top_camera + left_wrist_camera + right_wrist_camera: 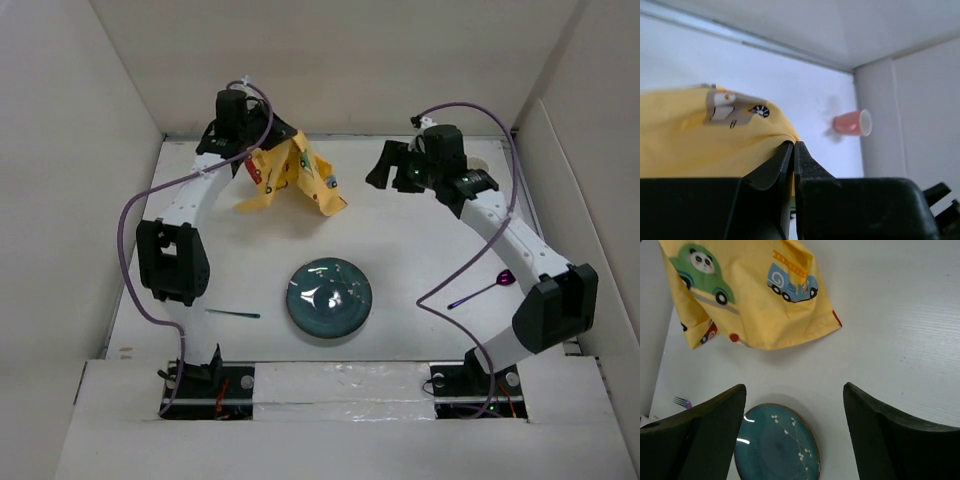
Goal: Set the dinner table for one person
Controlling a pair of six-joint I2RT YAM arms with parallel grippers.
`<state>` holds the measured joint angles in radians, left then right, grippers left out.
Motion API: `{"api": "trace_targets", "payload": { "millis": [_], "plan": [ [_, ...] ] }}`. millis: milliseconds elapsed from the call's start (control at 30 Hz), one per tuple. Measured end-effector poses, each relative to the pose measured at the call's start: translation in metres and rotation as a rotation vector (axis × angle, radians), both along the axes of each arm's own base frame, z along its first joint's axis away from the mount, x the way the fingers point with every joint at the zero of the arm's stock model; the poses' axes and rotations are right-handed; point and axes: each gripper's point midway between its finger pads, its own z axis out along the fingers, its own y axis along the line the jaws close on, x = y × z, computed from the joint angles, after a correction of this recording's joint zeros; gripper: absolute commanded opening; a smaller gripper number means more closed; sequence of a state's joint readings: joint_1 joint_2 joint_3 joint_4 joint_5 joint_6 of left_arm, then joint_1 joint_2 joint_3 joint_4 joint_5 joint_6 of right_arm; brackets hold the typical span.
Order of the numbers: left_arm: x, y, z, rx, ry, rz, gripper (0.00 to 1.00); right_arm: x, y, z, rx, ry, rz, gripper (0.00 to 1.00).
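Observation:
The white dinner table (420, 240) holds a teal plate (329, 298) near the front middle; the plate also shows in the right wrist view (777, 445). My left gripper (262, 160) is shut on a corner of the yellow car-print placemat (292, 180) and holds it crumpled and lifted at the back left. In the left wrist view the pinch (793, 146) grips the cloth (690, 145). My right gripper (387, 165) is open and empty at the back right, above the table; in its own view (795, 390) the placemat (750, 295) hangs beyond the fingers.
A teal fork (235, 314) lies front left of the plate. A purple spoon (482, 291) lies at the right by the right arm. A pink cup (852, 123) stands upright near the back corner. White walls edge the table.

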<state>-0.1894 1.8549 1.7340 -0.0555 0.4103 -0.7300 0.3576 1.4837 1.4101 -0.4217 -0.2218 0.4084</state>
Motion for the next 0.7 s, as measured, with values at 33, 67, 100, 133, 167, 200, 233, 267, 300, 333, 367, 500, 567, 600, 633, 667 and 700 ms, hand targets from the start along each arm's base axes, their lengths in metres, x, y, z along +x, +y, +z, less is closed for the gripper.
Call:
{"api": "trace_targets", "payload": {
  "millis": [33,67,100,133,167,200,233,267,300,333,367,500,567,600,633,667,700],
  "plan": [
    [-0.001,-0.004,-0.014,0.022,0.031,-0.014,0.0,0.005,0.004,-0.009,-0.002,0.014,0.003,0.84],
    [-0.002,-0.007,-0.027,0.044,0.057,-0.022,0.0,0.01,0.009,-0.022,-0.009,0.034,0.009,0.84],
    [-0.004,-0.01,-0.041,0.074,0.086,-0.029,0.0,0.013,0.014,-0.034,-0.016,0.057,0.014,0.82],
    [-0.004,-0.01,-0.057,0.111,0.115,-0.028,0.0,0.015,0.02,-0.052,-0.029,0.086,0.022,0.8],
    [-0.003,-0.007,-0.073,0.152,0.144,-0.021,0.08,0.015,0.025,-0.068,-0.04,0.115,0.031,0.77],
    [-0.002,-0.003,-0.09,0.194,0.175,-0.013,0.32,0.014,0.031,-0.086,-0.054,0.154,0.037,0.74],
    [0.0,0.003,-0.106,0.238,0.201,-0.003,0.41,0.014,0.035,-0.104,-0.07,0.19,0.042,0.6],
    [0.002,0.009,-0.121,0.274,0.23,0.011,0.49,0.014,0.039,-0.121,-0.084,0.225,0.043,0.48],
    [0.003,0.016,-0.135,0.309,0.26,0.025,0.62,0.014,0.043,-0.137,-0.095,0.258,0.042,0.39],
    [0.002,0.024,-0.147,0.341,0.283,0.043,0.65,0.013,0.046,-0.152,-0.109,0.291,0.04,0.27],
    [-0.002,0.033,-0.16,0.371,0.31,0.06,0.66,0.014,0.046,-0.166,-0.121,0.319,0.034,0.19],
    [-0.03,0.072,-0.182,0.461,0.358,0.171,0.67,0.028,0.046,-0.203,-0.174,0.388,-0.018,0.14],
    [-0.048,0.096,-0.181,0.48,0.358,0.242,0.66,0.041,0.046,-0.209,-0.194,0.391,-0.049,0.34],
    [-0.055,0.109,-0.177,0.478,0.355,0.28,0.66,0.049,0.046,-0.21,-0.207,0.385,-0.065,0.39],
    [-0.059,0.122,-0.171,0.471,0.348,0.323,0.66,0.058,0.047,-0.209,-0.213,0.373,-0.08,0.47],
    [-0.06,0.136,-0.165,0.462,0.339,0.366,0.66,0.067,0.048,-0.208,-0.216,0.362,-0.095,0.51],
    [-0.058,0.15,-0.159,0.446,0.329,0.411,0.66,0.075,0.049,-0.206,-0.221,0.352,-0.106,0.54]
  ]
}}
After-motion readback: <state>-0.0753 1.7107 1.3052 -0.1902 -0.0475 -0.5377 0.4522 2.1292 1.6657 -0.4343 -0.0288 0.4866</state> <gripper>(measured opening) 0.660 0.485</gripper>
